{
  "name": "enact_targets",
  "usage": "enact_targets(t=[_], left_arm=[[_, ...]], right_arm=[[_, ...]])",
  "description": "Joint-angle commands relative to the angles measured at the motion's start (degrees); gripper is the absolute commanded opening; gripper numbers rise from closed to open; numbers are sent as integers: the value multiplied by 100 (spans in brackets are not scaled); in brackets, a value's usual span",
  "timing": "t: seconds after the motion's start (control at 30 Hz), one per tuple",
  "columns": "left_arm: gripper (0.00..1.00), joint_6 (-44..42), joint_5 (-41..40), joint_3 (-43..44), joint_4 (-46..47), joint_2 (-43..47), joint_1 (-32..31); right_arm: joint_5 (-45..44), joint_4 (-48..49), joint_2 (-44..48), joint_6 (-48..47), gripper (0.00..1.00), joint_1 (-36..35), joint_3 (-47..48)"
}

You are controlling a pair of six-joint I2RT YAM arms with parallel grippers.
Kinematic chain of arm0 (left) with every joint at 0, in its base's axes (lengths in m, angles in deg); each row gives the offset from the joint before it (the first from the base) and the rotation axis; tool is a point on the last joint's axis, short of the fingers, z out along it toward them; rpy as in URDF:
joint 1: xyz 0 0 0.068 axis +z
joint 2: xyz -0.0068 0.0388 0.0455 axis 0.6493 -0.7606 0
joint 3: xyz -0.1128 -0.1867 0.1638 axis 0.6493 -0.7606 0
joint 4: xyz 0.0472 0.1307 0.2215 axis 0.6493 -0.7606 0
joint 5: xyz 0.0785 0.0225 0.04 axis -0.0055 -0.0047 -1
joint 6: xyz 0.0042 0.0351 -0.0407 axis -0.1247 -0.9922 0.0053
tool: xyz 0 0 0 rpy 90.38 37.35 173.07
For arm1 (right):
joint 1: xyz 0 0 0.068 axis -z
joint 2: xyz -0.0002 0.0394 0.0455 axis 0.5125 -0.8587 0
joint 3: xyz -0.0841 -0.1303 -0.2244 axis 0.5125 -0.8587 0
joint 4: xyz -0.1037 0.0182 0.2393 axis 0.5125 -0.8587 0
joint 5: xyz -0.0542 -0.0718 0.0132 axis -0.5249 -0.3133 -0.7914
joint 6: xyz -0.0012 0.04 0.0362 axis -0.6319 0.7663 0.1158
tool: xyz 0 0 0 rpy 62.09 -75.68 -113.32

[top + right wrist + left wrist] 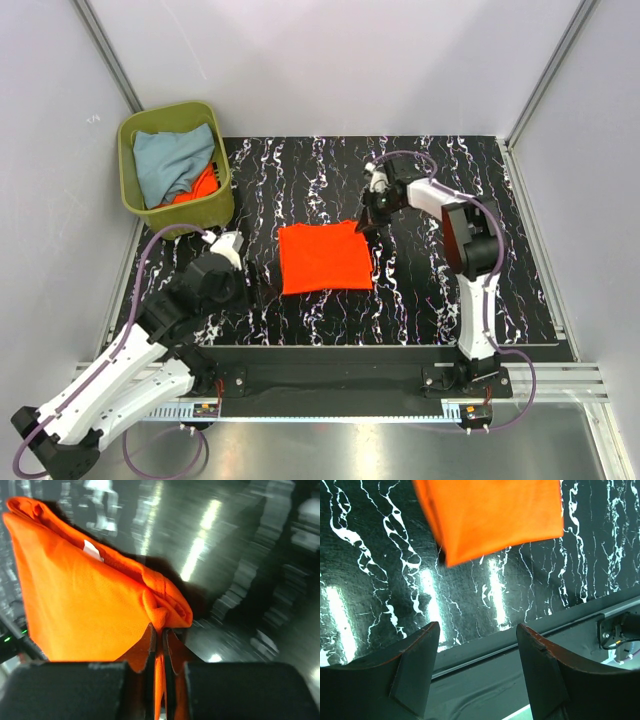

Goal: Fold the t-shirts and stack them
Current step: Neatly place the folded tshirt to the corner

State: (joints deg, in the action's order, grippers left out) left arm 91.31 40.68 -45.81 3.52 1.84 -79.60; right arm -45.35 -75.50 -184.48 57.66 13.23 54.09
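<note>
Pinching the far corner of the orange t-shirt (pixel 324 257), the right pincer (pixel 158 632) is clamped tight; the left pincer (pixel 476 627) gapes empty.

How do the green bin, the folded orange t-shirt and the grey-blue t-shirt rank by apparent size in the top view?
1. green bin
2. folded orange t-shirt
3. grey-blue t-shirt, bunched in the bin, only slightly smaller.

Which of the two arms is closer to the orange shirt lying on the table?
Right. The right gripper is clamped on the orange shirt's far corner; the left gripper is open beside it, not touching.
</note>
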Motion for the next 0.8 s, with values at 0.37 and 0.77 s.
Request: enact_targets(t=[0.37,0.77], left_arm=[[68,-773,694,253,234,-260,141],[68,-1371,1273,359,384,-550,457]], right_arm=[[-2099,-978,937,-1269,0,1670,255],[-3180,-1066,-704,-2183,0,2850,3467]])
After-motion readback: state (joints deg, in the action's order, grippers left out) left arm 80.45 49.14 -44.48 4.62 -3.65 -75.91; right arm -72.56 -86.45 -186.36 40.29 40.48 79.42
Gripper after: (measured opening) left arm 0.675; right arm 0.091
